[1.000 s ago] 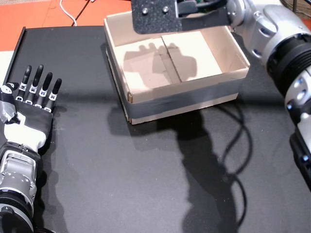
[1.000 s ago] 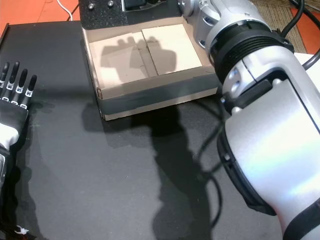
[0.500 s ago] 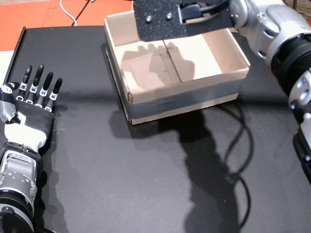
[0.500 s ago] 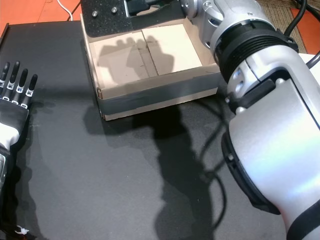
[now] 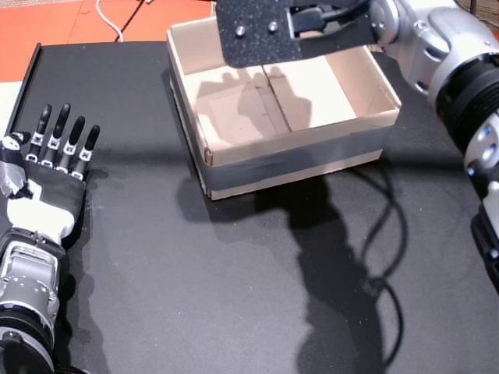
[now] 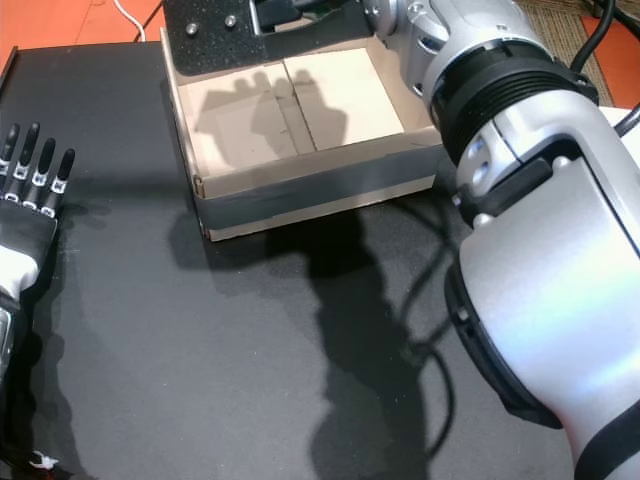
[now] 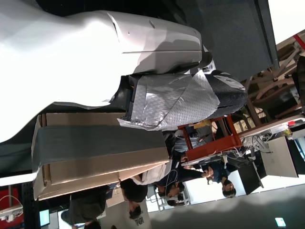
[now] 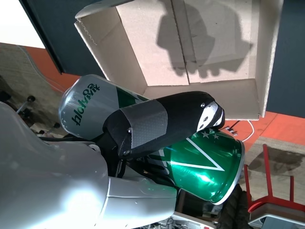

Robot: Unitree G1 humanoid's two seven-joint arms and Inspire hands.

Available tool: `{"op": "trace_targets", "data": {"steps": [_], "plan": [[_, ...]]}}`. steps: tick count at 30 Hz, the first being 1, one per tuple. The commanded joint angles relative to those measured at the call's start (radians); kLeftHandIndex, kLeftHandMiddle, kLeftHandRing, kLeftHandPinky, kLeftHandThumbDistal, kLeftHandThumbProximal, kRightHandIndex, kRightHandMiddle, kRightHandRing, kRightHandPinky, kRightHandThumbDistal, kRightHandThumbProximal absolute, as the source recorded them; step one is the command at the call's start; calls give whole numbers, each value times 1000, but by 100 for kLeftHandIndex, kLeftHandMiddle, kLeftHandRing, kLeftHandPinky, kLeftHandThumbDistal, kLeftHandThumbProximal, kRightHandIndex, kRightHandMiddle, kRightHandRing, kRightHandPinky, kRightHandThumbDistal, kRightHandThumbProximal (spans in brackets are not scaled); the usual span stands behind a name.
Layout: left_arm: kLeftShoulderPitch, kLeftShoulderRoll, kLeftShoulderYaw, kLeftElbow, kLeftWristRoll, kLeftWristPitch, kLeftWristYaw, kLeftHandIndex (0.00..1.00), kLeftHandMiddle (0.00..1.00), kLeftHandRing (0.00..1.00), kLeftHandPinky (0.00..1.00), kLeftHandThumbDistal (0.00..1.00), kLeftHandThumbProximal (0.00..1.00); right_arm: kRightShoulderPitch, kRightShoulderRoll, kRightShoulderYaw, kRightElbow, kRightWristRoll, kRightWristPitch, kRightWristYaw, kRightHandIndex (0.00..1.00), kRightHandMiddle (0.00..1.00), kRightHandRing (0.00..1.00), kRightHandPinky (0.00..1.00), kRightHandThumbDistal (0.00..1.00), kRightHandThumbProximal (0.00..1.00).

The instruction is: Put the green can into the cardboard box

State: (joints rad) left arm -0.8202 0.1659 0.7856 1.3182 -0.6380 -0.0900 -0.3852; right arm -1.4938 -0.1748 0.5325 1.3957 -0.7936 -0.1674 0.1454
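The cardboard box (image 5: 234,152) (image 6: 215,170) stands open at the far middle of the black table, its floor bare in both head views. My right hand (image 5: 288,31) (image 6: 260,25) hovers over the box's far side. The right wrist view shows this hand (image 8: 162,124) shut on the green can (image 8: 205,162), which lies on its side above the box (image 8: 119,62). The can is hidden in both head views. At the near left, my left hand (image 5: 51,167) (image 6: 30,190) lies flat on the table, open, fingers straight.
A white cable (image 5: 109,19) runs over the orange floor beyond the table. A cable's shadow (image 5: 382,234) loops across the table right of centre. People sit in the room behind in the left wrist view (image 7: 190,176).
My right hand with the can has shifted slightly nearer over the box; its shadow on the box floor moved a little. The left hand has not moved.
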Motion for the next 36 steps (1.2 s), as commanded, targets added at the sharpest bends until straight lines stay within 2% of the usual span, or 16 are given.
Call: {"op": "trace_targets", "data": {"steps": [1, 2, 4, 5, 6, 7, 8, 10, 11, 18, 22, 27, 31, 34, 36], "plan": [[5, 2, 2, 8, 3, -7, -5, 50, 45, 62, 81, 0, 100, -16, -14, -9, 0, 10, -9, -2, 31, 31, 41, 54, 52, 67], [5, 2, 1, 8, 4, -8, -4, 50, 44, 61, 81, 0, 100, -15, -15, -6, 0, 7, -12, -5, 32, 31, 41, 53, 54, 69], [5, 2, 0, 8, 4, -7, -3, 50, 45, 61, 81, 0, 100, -15, -16, 1, 0, 0, -16, -10, 34, 33, 42, 56, 64, 73], [5, 2, 0, 8, 4, -7, -2, 50, 45, 61, 81, 0, 100, -16, -17, 3, 0, -2, -18, -12, 41, 40, 48, 58, 71, 75], [5, 3, 0, 8, 5, -7, -3, 50, 45, 62, 81, 0, 100, -17, -16, 4, 0, -3, -14, -7, 57, 59, 65, 66, 80, 78], [5, 3, 0, 8, 5, -8, -2, 50, 45, 62, 81, 0, 100, -18, -15, -1, 0, 3, -8, 5, 68, 71, 75, 72, 92, 80], [5, 3, 0, 8, 5, -7, 0, 50, 44, 62, 81, 0, 100, -19, -13, -16, 1, 19, 1, 27, 76, 77, 81, 77, 98, 78], [5, 5, 0, 9, 6, -4, 1, 50, 43, 61, 81, 0, 100, -23, -8, -49, 1, 55, 21, 86, 87, 89, 90, 88, 100, 74], [6, 6, 0, 9, 6, -3, 0, 50, 43, 61, 81, 0, 100, -24, -6, -59, 1, 66, 27, 105, 89, 91, 92, 90, 100, 73], [6, 5, -5, 8, 9, -8, -3, 49, 43, 59, 81, 0, 100, -27, -3, -72, -2, 73, 42, 159, 90, 93, 96, 98, 100, 77], [6, 6, -4, 9, 8, -7, -4, 50, 43, 61, 81, 0, 100, -25, -4, -69, -2, 67, 41, 152, 87, 91, 94, 97, 100, 76], [3, 6, -6, 9, 10, -11, 6, 48, 42, 62, 80, 0, 100, -23, -3, -81, -3, 78, 44, 158, 91, 93, 95, 96, 100, 71], [1, 7, -7, 8, 11, -8, 11, 49, 44, 62, 80, 0, 100, -23, -1, -91, -3, 84, 48, 169, 86, 87, 92, 97, 100, 72], [1, 8, -6, 9, 10, -7, 10, 52, 45, 63, 82, 0, 100, -24, -3, -85, -3, 77, 43, 163, 90, 92, 94, 96, 100, 74], [2, 9, -5, 10, 9, -7, 3, 52, 45, 65, 83, 0, 100, -25, -6, -88, -4, 79, 40, 156, 94, 98, 99, 97, 100, 76]]}}
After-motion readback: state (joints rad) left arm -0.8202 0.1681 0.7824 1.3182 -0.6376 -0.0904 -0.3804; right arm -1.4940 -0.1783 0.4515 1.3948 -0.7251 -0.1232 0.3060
